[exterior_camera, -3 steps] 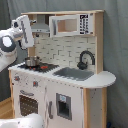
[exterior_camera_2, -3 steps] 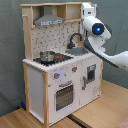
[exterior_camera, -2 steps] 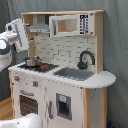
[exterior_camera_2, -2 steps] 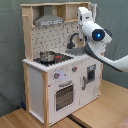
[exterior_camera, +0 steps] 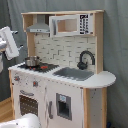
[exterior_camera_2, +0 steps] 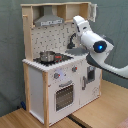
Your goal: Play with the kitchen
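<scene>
White-and-wood toy kitchen (exterior_camera: 60, 75) with the robot arm (exterior_camera_2: 95, 42) raised beside it.

Standing on a wooden floor (exterior_camera_2: 100, 112) before a grey curtain (exterior_camera: 115, 45), the kitchen carries a small metal pot (exterior_camera: 32, 61) on its hob, with the grey sink (exterior_camera: 73, 73) and black faucet (exterior_camera: 85, 59) alongside and the range hood (exterior_camera: 39, 25) above the pot. The gripper is open and holds nothing.

The kitchen (exterior_camera: 60, 75) leaves open room between counter and hood (exterior_camera: 39, 26). On the counter a small pot (exterior_camera: 32, 61) sits on the stove, and the black faucet (exterior_camera: 86, 59) rises behind the sink (exterior_camera: 74, 73) (both narrow the passage). The arm (exterior_camera_2: 92, 42) hangs before the kitchen's sink end in the second exterior view.
</scene>
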### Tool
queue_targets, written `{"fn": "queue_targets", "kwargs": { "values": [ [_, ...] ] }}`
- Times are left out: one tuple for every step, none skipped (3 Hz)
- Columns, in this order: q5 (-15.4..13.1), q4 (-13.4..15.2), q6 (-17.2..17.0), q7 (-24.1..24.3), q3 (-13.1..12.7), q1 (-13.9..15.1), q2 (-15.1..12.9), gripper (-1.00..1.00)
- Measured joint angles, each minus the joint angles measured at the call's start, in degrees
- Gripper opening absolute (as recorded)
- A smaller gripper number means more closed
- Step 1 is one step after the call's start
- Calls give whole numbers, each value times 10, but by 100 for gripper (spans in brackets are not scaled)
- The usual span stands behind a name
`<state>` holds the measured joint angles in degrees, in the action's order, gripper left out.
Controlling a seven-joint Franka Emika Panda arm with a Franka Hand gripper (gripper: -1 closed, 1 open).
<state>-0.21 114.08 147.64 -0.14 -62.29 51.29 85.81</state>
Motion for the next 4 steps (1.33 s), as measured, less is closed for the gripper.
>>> {"fn": "queue_targets", "kwargs": {
  "values": [
    [-44,4,2,0,-25,-33,0,100],
    [-91,18,5,0,-44,-64,0,100],
    [-140,42,20,0,-59,-93,0,100],
    [-183,70,48,0,-73,-117,0,100]
  ]
}}
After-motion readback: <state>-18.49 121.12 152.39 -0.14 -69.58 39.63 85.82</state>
